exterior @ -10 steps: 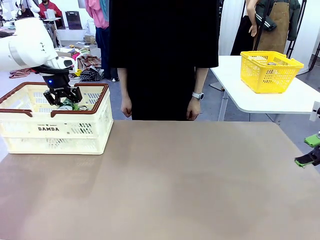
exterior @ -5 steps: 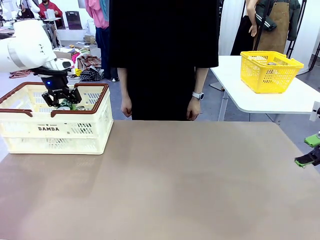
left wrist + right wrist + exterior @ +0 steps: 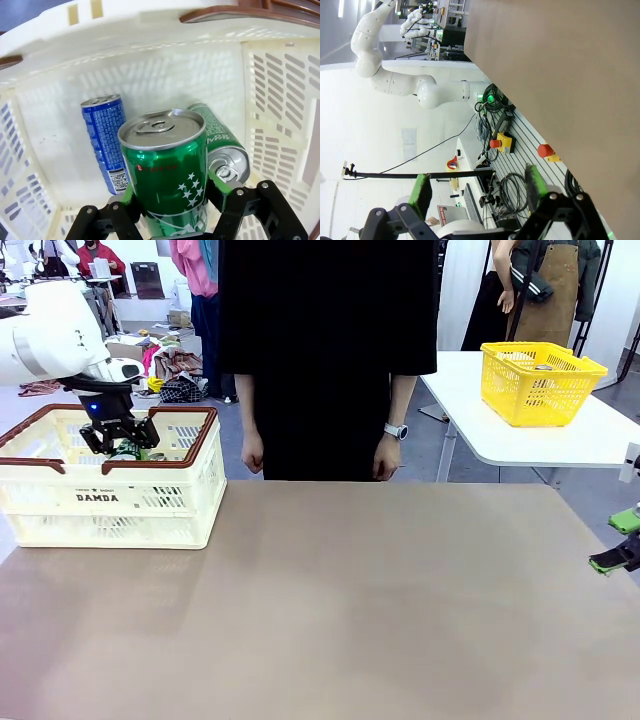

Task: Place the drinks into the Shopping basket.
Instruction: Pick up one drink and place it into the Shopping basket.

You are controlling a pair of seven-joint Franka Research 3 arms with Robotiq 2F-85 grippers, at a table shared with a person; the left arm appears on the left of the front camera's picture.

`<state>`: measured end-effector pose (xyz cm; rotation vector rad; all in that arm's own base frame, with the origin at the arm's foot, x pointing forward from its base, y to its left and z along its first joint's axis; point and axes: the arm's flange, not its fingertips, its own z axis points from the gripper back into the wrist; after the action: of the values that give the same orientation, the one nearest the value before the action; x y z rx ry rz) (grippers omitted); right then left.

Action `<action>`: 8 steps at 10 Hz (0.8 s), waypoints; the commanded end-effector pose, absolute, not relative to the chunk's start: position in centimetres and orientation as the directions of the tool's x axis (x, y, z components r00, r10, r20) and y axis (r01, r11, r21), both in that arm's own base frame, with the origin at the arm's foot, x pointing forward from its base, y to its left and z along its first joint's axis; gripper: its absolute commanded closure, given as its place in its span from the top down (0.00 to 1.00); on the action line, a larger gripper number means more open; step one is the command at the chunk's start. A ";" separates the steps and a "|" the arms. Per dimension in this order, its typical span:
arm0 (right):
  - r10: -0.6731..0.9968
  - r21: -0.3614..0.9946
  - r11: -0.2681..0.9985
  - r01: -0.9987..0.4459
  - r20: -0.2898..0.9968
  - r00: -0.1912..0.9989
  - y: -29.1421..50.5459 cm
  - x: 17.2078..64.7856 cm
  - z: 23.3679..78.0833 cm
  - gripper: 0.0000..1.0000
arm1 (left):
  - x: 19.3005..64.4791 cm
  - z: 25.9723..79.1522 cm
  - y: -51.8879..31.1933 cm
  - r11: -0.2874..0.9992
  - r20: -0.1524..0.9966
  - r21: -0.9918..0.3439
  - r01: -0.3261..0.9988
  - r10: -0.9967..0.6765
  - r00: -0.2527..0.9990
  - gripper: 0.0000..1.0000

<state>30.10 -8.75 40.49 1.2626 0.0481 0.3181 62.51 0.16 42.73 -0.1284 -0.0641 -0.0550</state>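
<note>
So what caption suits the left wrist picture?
Jaws clamp an upright green can inside the cream basket, above a blue can and another green can.

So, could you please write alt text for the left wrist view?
The left gripper holds an upright green can inside the white basket. Behind it, a blue can and another green can lie on the basket floor.

We are gripping an upright green aluminium can (image 3: 167,172) with white stars between our left gripper's (image 3: 170,212) black fingers, inside the cream-white vented plastic basket (image 3: 280,100). Below, a blue can (image 3: 107,142) and another green can (image 3: 222,145) are lying on the basket floor.
</note>
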 end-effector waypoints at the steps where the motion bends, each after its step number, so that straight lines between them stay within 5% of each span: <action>1: 0.268 0.942 0.271 -0.197 0.123 0.955 -8.9 30.1 40.9 1.00 | 62.3 41.8 0.3 0.985 0.053 -0.127 0.114 -0.108 0.993 1.00; 8: 0.268 0.942 0.271 -0.197 0.123 0.955 -8.9 30.1 40.9 1.00 | 62.0 41.8 0.5 0.982 0.071 -0.146 0.120 -0.111 0.991 1.00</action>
<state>30.10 -8.75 40.49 1.2626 0.0481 0.3181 62.47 -0.01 42.45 -0.1319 -0.0587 -0.0916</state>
